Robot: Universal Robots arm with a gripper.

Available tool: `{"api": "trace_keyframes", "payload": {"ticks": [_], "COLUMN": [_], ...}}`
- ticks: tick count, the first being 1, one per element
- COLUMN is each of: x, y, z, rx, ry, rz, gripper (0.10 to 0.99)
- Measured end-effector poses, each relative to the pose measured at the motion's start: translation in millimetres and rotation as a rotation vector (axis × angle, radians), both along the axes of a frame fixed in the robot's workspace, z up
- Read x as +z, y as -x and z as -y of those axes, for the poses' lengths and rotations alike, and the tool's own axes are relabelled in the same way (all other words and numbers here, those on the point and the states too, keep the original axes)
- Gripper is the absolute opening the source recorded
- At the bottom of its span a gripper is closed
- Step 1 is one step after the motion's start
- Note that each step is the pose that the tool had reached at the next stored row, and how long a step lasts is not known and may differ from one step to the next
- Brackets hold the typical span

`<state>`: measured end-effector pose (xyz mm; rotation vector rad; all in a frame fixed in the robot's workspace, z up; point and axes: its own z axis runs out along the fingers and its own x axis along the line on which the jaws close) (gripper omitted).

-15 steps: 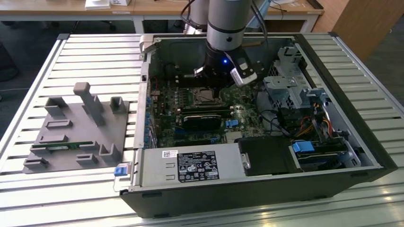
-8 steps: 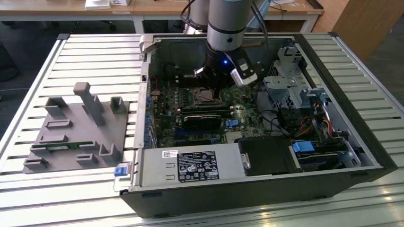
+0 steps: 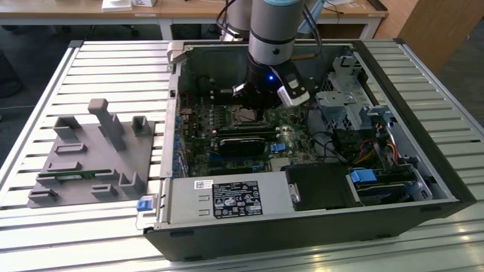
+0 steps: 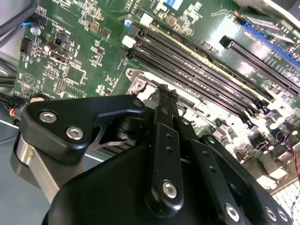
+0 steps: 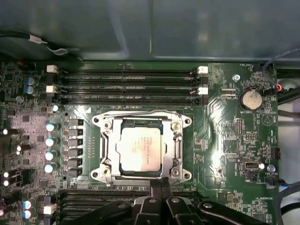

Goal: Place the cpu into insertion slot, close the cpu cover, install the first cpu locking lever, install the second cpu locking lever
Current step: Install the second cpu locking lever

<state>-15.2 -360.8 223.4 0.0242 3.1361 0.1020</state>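
The cpu (image 5: 140, 149), a small square chip with a dull silver top, lies flat in the socket on the green motherboard (image 5: 225, 136). The cpu cover (image 5: 108, 149), a thin grey metal frame, lies down around it. A thin wire lever (image 5: 181, 136) runs along one side of the socket. In both wrist views my gripper (image 5: 159, 186) has its black fingers pressed together with nothing between them, just off the socket's edge. In the exterior view the gripper (image 3: 255, 110) hangs inside the open computer case, right over the socket (image 3: 243, 118).
Memory slots (image 5: 126, 84) run alongside the socket, with a coin battery (image 5: 250, 99) and capacitors (image 5: 49, 140) nearby. A black card (image 3: 242, 144), power supply (image 3: 226, 199) and drive cage (image 3: 349, 101) crowd the case. A grey fixture block (image 3: 90, 153) sits on the slatted table.
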Motion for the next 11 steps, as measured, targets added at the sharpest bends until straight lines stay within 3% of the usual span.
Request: {"api": "trace_keyframes", "payload": {"ticks": [2,5,11], "x": [0.1,0.1,0.1], "y": [0.0,-0.2,0.0], "z": [0.7,2.2,12.4], "rx": [0.000,0.000,0.000], "ry": [-0.008,-0.015,-0.031], "rz": [-0.0028,-0.0126,-0.0131], "gripper": [0.106,0.106,0.106]}}
